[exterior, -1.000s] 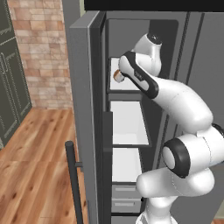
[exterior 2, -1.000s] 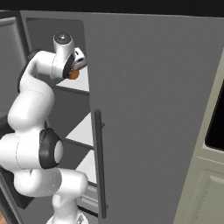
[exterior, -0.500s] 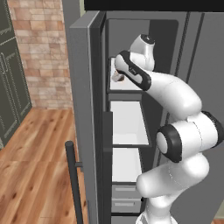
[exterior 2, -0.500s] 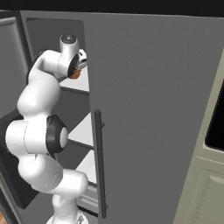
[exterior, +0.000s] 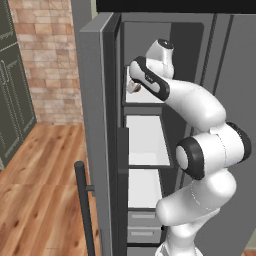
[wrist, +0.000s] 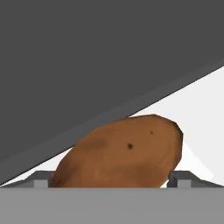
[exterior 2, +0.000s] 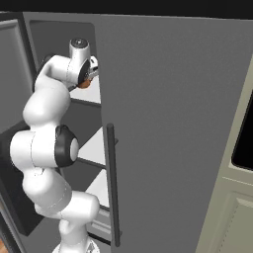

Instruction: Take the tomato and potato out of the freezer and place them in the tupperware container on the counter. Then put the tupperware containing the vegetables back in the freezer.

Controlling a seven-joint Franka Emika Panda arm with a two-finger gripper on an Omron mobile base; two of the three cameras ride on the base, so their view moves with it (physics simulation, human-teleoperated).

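The freezer point(exterior: 95, 100) stands with its grey door point(exterior 2: 173, 123) swung open. My arm reaches into it at the top white shelf point(exterior: 145, 95). On that shelf lies the brown oval potato point(wrist: 122, 153), seen as a small brown lump point(exterior: 132, 89) at my hand and as a brown spot point(exterior 2: 85, 83) beside the door edge. My gripper point(wrist: 111, 180) is open and level with the potato, one dark fingertip point(wrist: 41, 179) on each side of it and close to its ends. The tomato, the tupperware container and the counter are out of view.
The door's long dark bar handle point(exterior: 84, 200) stands near the base on the left. Lower white shelves point(exterior: 145, 140) and small drawers point(exterior: 142, 225) sit under my arm. A brick wall point(exterior: 47, 60) and wood floor point(exterior: 40, 175) lie left of the freezer.
My hand has pushed a little deeper onto the top shelf towards the potato, and the elbow has swung in closer. The fingers stay wide apart.
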